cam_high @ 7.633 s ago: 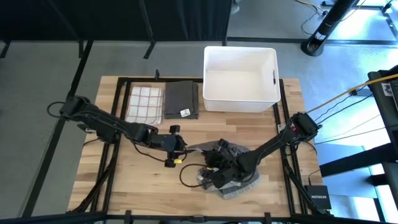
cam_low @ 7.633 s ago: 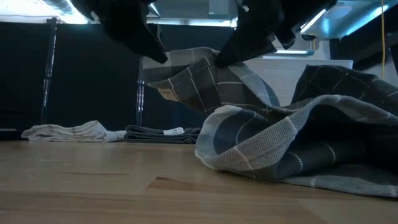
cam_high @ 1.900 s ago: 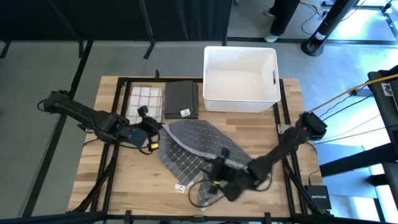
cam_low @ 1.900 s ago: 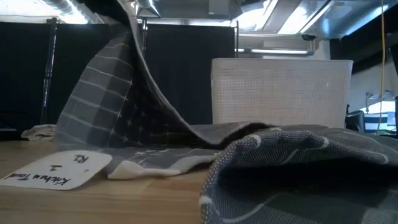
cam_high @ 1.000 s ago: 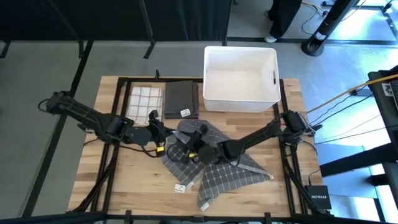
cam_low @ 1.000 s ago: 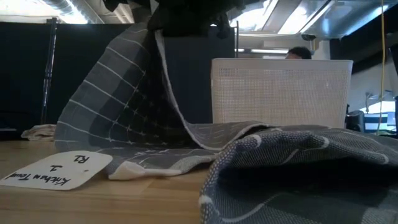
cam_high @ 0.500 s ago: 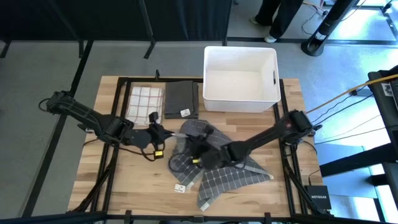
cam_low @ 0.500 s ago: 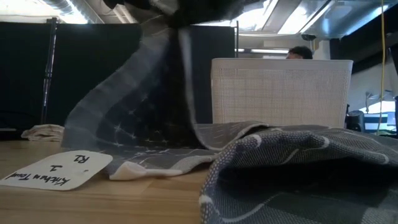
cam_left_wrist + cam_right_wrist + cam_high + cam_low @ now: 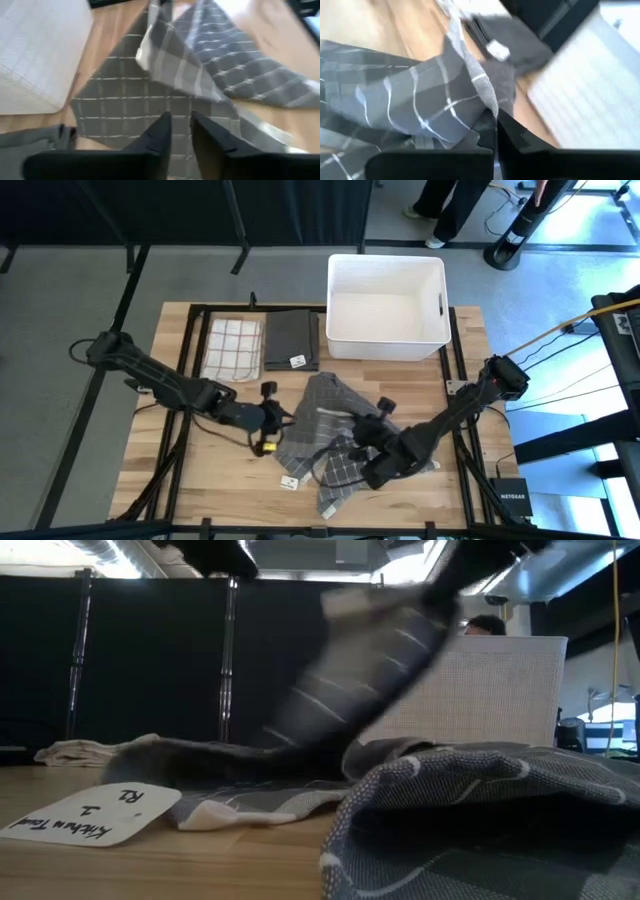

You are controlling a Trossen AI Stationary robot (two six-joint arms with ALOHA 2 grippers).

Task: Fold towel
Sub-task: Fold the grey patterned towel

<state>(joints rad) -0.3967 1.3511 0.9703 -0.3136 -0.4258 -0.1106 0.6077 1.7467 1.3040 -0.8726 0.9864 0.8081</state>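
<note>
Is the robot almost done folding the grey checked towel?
Not nearly. Done: two other towels lie folded beside the white bin. In hand: the right gripper is shut on the grey checked towel; the left gripper sits at its edge. Left: it is crumpled, with no neat fold.

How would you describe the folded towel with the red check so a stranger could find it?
Start at the white plastic bin at the far edge of the wooden table. Two folded cloths lie beside it; the red-checked white towel is the outer one. Its neighbour, the folded dark grey towel, is plain.
</note>
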